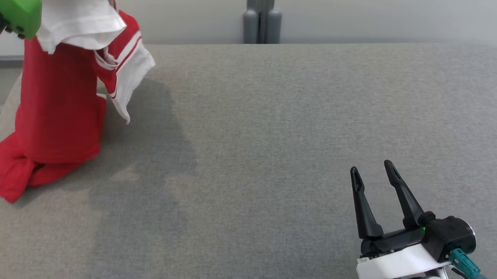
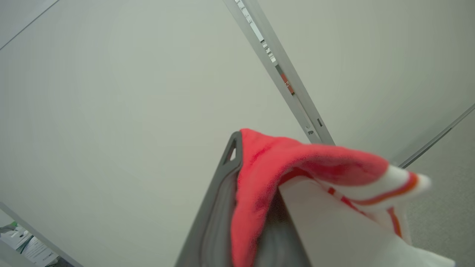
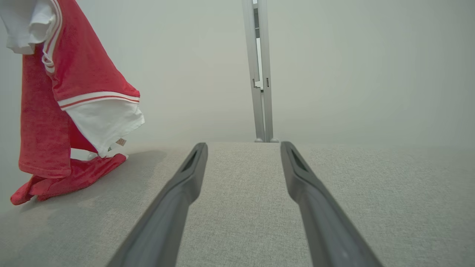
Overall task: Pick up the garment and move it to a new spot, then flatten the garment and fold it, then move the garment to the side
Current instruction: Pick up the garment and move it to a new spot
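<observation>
The garment [image 1: 59, 104] is red with white sleeves and striped trim. It hangs lifted at the far left, its lower end still bunched on the grey surface [image 1: 273, 136]. In the left wrist view my left gripper [image 2: 241, 148] is shut on the garment [image 2: 282, 163], red cloth draped over its dark finger [image 2: 219, 207]. My right gripper [image 1: 371, 168] stands open low at the right, nothing between its fingers. From the right wrist view, the hanging garment [image 3: 55, 111] is far off to the left of the right gripper [image 3: 243, 146].
A grey upright post [image 1: 261, 20] stands against the pale wall behind the surface. The surface's left edge [image 1: 1, 114] runs right beside the garment. A green arm part [image 1: 13, 5] sits at the top left.
</observation>
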